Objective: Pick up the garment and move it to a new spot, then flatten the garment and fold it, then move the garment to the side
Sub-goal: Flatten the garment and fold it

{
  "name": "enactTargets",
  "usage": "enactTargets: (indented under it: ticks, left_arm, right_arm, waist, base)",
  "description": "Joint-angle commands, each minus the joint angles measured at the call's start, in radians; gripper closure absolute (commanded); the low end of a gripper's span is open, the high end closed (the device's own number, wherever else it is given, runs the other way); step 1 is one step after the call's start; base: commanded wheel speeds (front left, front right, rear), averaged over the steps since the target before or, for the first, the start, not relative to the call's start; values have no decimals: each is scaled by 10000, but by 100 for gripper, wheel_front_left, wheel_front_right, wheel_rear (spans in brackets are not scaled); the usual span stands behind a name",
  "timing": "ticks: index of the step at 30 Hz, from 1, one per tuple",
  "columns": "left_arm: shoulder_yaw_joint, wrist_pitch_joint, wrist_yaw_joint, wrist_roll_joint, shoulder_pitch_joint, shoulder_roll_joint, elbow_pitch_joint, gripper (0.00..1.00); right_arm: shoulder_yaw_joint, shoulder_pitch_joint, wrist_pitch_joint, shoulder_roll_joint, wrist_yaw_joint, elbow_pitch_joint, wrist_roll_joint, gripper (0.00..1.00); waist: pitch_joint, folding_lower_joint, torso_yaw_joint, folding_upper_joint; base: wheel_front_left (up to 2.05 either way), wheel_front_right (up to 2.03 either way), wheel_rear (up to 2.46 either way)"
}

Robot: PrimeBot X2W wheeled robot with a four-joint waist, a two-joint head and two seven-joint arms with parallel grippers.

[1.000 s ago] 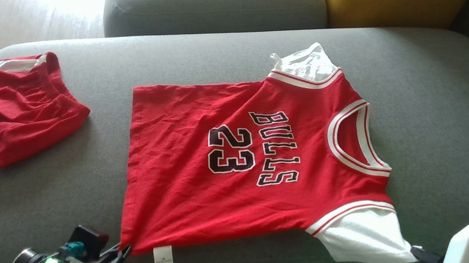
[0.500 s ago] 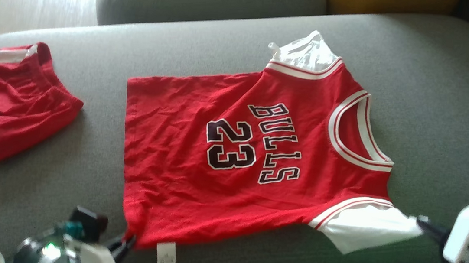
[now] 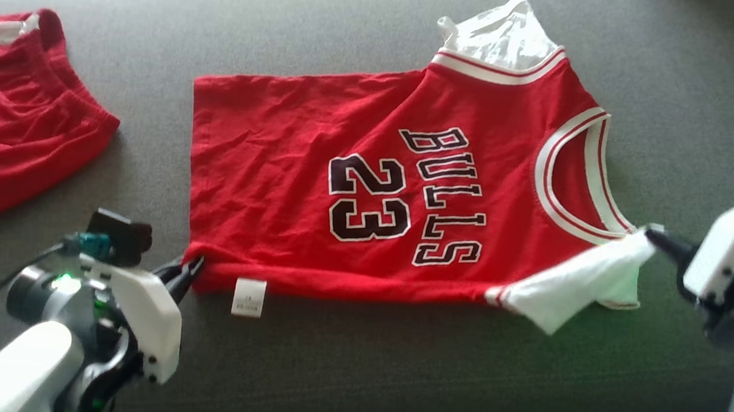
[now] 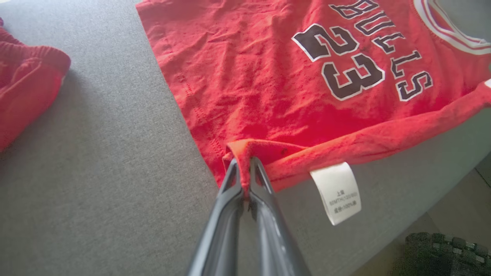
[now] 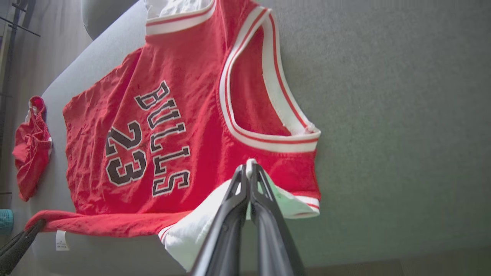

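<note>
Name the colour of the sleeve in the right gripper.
The sleeve is white, with a red-striped band; clearest in the head view.

Jersey (image 3: 263, 154) on sofa (image 3: 355, 382) — shorts (image 3: 7, 127) left

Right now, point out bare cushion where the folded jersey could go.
Free: grey cushion right of the jersey; narrow strip between jersey and red shorts. Crowded: near edge, where left pincer grips hem, right pincer white sleeve.
</note>
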Motion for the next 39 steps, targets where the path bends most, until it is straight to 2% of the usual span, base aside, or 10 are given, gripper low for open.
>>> enactTargets:
  ticks: [1, 18, 26, 39]
  left_arm:
    - [495, 12, -79, -30, -763, 214, -93, 100]
    - [208, -228, -424, 244, -2062, -426, 1341, 100]
    - [175, -571, -441, 355, -2548, -765, 1723, 100]
    - [132, -857, -370, 461, -2912, -945, 2228, 100]
  right_arm:
    - [204, -774, -211, -150, -2, -106, -81, 100]
    - [280, -2824, -2071, -328, -2, 2384, -523, 100]
    - [329, -3245, -2673, -495, -2, 2916, -450, 100]
    - [404, -3617, -3425, -639, -2, 3442, -360, 100]
  waist:
    - [169, 0, 27, 0]
    - [1041, 0, 343, 0]
    - [1270, 0, 490, 0]
    - [1451, 0, 481, 0]
  base:
    - [0, 0, 0]
    - [0, 0, 0]
    - [0, 0, 0]
    - [0, 0, 0]
